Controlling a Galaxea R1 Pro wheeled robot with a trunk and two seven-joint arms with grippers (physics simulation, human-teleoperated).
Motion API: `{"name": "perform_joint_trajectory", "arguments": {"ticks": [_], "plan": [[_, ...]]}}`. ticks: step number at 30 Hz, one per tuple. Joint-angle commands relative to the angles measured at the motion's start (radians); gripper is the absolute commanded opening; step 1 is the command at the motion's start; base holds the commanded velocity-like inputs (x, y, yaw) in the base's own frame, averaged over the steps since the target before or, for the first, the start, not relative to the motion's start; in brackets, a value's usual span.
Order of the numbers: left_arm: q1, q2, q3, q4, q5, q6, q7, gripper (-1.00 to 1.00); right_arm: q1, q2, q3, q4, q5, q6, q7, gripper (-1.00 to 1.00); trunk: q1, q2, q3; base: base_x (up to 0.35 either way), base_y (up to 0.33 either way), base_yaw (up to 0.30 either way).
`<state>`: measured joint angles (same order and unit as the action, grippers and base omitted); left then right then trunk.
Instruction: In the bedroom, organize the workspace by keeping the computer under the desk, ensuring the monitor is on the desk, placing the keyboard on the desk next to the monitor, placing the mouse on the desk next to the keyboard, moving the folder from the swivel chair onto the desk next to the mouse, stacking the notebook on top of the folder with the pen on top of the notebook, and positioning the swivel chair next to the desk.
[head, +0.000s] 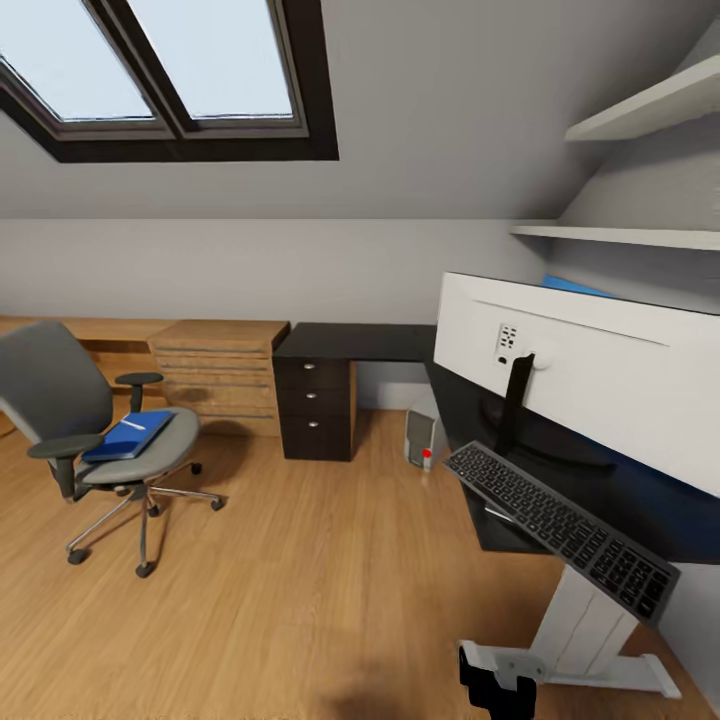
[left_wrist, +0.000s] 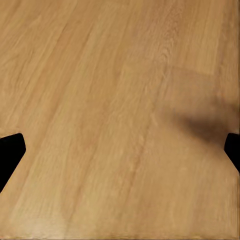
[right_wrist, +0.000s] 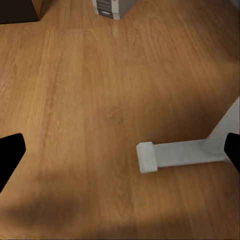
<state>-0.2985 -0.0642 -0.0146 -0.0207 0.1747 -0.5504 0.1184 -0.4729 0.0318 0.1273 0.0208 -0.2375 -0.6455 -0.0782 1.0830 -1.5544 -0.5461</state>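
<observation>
Table (head: 360, 342): black top stood along the wall & my right.
Monitor (head: 590, 385): stood on it, back to me.
Chair (head: 95, 425): well apart, folder (head: 128, 435) lay on seat.
Keyboard (head: 560, 515): tilted, overhung table edge.
Jaws: both prs wide open, empty, over floor (left_wrist: 110, 110) — I was in transit, I'd judge.

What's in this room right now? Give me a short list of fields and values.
chair: grey swivel chair on the wooden floor, away from the desk
on chair seat: blue folder with a small white pen on top
desk: black top, holds monitor and keyboard
under desk: computer tower
grippers: left and right both open, above the floor
</observation>
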Motion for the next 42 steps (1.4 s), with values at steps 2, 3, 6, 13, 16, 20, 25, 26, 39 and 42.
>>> {"name": "perform_joint_trajectory", "arguments": {"ticks": [2,3,6,13,16,20,25,26,39,42], "plan": [[-0.001,0.0,-0.002,0.001,0.003,-0.003,0.003,1.0,-0.001,0.0,0.008,0.002,-0.005,-0.003,-0.005,1.0,-0.001,-0.001,-0.001,-0.25,-0.241,0.0],[-0.001,0.0,-0.002,0.001,0.003,-0.003,0.003,1.0,-0.001,0.0,0.008,0.002,-0.005,-0.003,-0.005,1.0,-0.001,-0.001,-0.001,-0.25,-0.241,0.0],[-0.001,0.0,-0.002,0.001,0.003,-0.003,0.003,1.0,-0.001,0.0,0.008,0.002,-0.005,-0.003,-0.005,1.0,-0.001,-0.001,-0.001,-0.25,-0.241,0.0],[-0.001,0.0,-0.002,0.001,0.003,-0.002,-0.001,1.0,-0.001,0.0,0.008,0.002,-0.005,-0.003,-0.005,1.0,-0.001,-0.001,-0.001,-0.224,-0.241,0.0],[-0.001,0.0,-0.002,0.001,0.003,-0.002,-0.002,1.0,-0.001,0.0,0.008,0.002,-0.005,-0.003,-0.005,1.0,-0.001,-0.001,-0.001,-0.101,-0.235,0.0],[-0.001,0.0,-0.002,0.001,0.003,-0.001,-0.004,1.0,-0.001,-0.001,0.008,0.002,-0.005,-0.003,-0.005,1.0,-0.001,-0.001,-0.001,-0.037,-0.226,0.0],[-0.001,0.0,-0.002,0.001,0.003,-0.001,-0.005,1.0,-0.001,-0.001,0.008,0.002,-0.005,-0.003,-0.005,1.0,-0.001,-0.001,-0.001,0.053,-0.221,0.0],[-0.001,0.0,-0.002,0.001,0.003,-0.001,-0.005,1.0,-0.001,-0.001,0.008,0.002,-0.005,-0.003,-0.005,1.0,-0.001,-0.001,-0.001,0.099,-0.217,0.0],[-0.001,0.0,-0.002,0.001,0.003,0.0,-0.007,1.0,-0.001,-0.004,0.008,0.002,-0.005,-0.003,-0.005,1.0,-0.001,-0.001,-0.001,0.05,-0.107,0.0],[-0.001,0.0,-0.002,0.001,0.003,0.0,-0.006,1.0,-0.001,-0.004,0.008,0.002,-0.005,-0.003,-0.005,1.0,-0.001,-0.001,-0.001,0.005,-0.012,0.0]]}}
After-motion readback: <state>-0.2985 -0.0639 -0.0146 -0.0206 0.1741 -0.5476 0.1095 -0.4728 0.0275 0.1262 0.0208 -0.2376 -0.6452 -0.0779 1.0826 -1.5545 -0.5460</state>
